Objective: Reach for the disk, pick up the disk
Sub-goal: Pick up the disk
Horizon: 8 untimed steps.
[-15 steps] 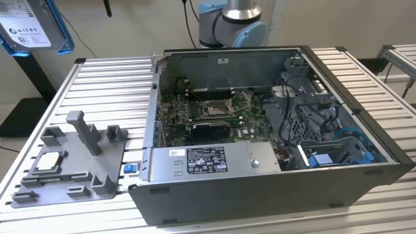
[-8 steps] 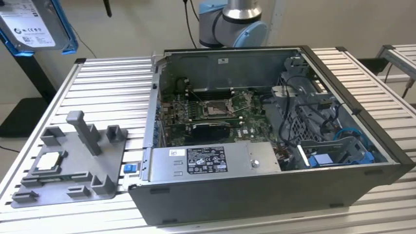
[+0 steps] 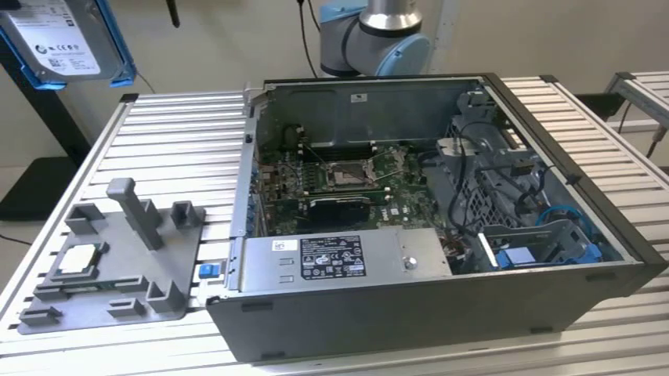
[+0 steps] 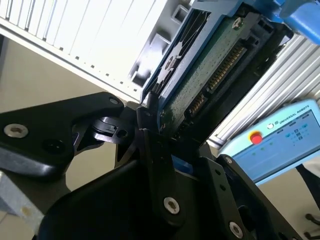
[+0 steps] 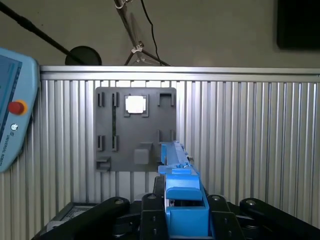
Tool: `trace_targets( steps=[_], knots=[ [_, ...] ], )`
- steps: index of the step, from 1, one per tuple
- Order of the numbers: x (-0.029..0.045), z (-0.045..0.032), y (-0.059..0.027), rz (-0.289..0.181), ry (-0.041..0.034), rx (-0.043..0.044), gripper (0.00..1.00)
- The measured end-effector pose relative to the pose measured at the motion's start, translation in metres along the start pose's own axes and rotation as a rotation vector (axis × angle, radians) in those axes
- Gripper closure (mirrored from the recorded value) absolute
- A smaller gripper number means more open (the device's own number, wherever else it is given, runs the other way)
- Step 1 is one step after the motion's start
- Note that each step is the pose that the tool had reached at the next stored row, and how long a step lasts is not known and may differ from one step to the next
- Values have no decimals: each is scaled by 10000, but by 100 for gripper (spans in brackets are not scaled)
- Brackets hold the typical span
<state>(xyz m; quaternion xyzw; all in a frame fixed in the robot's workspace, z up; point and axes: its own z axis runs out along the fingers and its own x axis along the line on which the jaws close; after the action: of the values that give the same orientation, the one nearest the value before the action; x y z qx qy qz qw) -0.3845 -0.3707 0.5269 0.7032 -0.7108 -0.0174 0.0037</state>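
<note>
Gripper is clamped on the disk. The fingers pinch it across its thickness at one short end, and the rest sticks out past the fingertips. It hangs in air and touches nothing else; the table is well beyond the fingertips. We read it as picked up.

Looks: silver-grey drive with a white label on one face. The other face has a green board with a connector row. A blue carrier runs round the edges.

Handling, our judgement: rigid and dense for its size, with slick metal faces. With an end grip the free length levers on the pads, so it could pivot or slip. The board and connector are fragile, so we'd load metal or the carrier rails. We can't tell if a pad sits on the board. The carrier plastic likely flexes a bit. It's shock-sensitive, so no knocks.
</note>
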Motion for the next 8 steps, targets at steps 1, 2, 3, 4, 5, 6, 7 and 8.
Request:
trace_targets(
  steps=[1, 2, 3, 4, 5, 6, 7, 8],
  knots=[
    [0, -1, -23, 0, 0, 0, 100],
    [0, -1, -49, 0, 0, 0, 100],
    [-1, -2, -76, 0, 0, 0, 100],
    [-1, -3, -104, 0, 0, 0, 100],
    [-1, -4, -131, 0, 0, 0, 100],
    [-2, -5, -154, 0, 0, -1, 100],
    [-2, -5, -177, 0, 0, -1, 100],
    [-2, -6, -203, 0, 0, 0, 100]
  ],
)
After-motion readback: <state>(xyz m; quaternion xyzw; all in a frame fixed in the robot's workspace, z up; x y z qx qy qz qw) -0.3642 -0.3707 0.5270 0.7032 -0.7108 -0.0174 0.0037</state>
